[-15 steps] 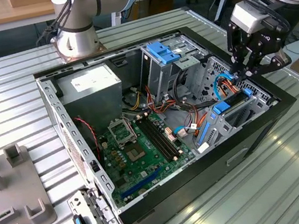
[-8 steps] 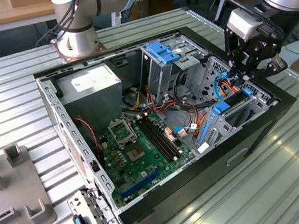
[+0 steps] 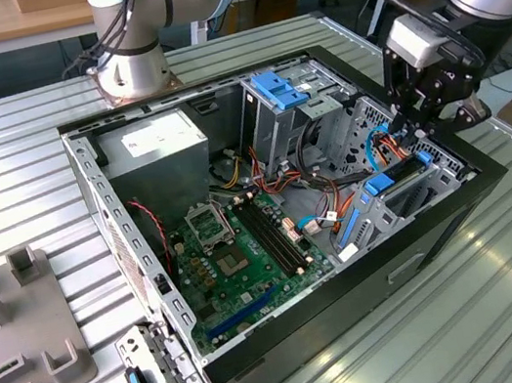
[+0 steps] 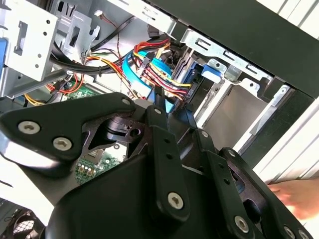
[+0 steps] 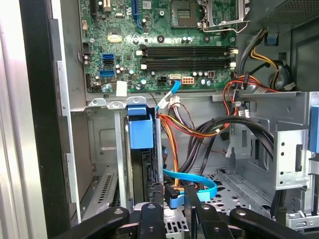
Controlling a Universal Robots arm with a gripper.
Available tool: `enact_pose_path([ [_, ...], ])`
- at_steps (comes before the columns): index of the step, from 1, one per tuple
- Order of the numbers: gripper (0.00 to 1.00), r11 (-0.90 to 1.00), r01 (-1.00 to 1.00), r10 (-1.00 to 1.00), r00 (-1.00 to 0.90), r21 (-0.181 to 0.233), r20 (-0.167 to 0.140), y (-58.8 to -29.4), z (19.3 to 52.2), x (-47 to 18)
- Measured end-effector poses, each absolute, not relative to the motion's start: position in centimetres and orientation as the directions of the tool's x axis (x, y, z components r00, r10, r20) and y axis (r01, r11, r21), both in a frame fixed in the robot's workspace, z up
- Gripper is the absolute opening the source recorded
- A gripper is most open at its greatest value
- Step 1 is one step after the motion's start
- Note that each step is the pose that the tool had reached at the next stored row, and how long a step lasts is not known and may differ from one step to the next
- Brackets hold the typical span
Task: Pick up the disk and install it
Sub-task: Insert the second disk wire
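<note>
The disk [image 5: 141,132] stands on edge in the drive bay at the end of the open computer case [image 3: 439,219], its blue carrier tab toward the motherboard and its dark body behind it. In the exterior view the disk [image 3: 383,181] sits low in the bay at the case's right end. My gripper [image 5: 174,196] is down in that end of the case, just beside the disk's end. Its black fingers [image 5: 158,199] are a little apart, with a blue cable connector showing between them. In the exterior view my gripper [image 3: 414,129] hangs over the bay.
A bundle of red, yellow and black cables [image 5: 199,129] and a flat blue cable [image 5: 194,178] crowd the space beside the bay. An upright metal cage with a light-blue bracket [image 3: 278,88], the motherboard [image 3: 237,254] and the power supply [image 3: 164,148] occupy the case. A person's hand [image 4: 299,196] rests outside the case wall.
</note>
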State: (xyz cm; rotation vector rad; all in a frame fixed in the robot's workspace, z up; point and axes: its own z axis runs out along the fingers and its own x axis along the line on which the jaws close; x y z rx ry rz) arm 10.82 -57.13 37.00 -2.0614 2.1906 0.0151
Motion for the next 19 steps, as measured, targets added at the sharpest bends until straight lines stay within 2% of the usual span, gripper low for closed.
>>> enact_pose_path([
  [13,0.31,0.067,-0.994,-0.993,-0.059,-0.082,-0.103,-57.05,36.75,11.28],
  [14,0.29,0.067,-0.994,-0.993,-0.059,-0.082,-0.103,-57.05,36.75,11.29],
  [16,0.16,0.067,-0.994,-0.993,-0.059,-0.082,-0.103,-57.05,36.75,11.28],
  [19,0.16,0.067,-0.994,-0.993,-0.059,-0.082,-0.103,-57.05,36.74,11.28],
])
